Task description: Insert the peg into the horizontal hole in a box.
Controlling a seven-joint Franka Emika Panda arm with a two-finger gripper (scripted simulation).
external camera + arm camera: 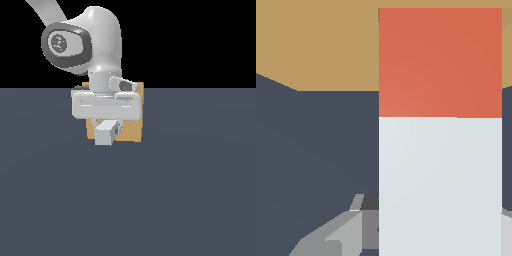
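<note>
Clenched on the peg (105, 134), the gripper (107, 126) holds the bar level between its jaws, the pale grey-white end sticking out toward the exterior camera and the rest running away under the hand toward the box (134, 131). In the wrist view the peg (440, 150) fills much of the frame: pale body nearest the jaws, then the short orange-red end leading forward, its tip lying against the tan face of the box (321, 45) at the far edge of the picture. A slim darker line shows beside the orange tip on the box face, which may be the edge of the hole, but the hole itself is covered by the peg and the hand in both views, so I cannot tell whether the tip has entered it, merely touches the face, or stops just short. Beyond the jaws, the box stands directly behind the hand, its tan face showing on either side of the fingers and below the palm, resting on the dark blue-grey floor (190, 190). As for progress, my judgement is that grasping, lifting and turning the peg level are done, and the approach is nearly complete; what remains is confirming alignment with the opening and pushing the bar through.
</note>
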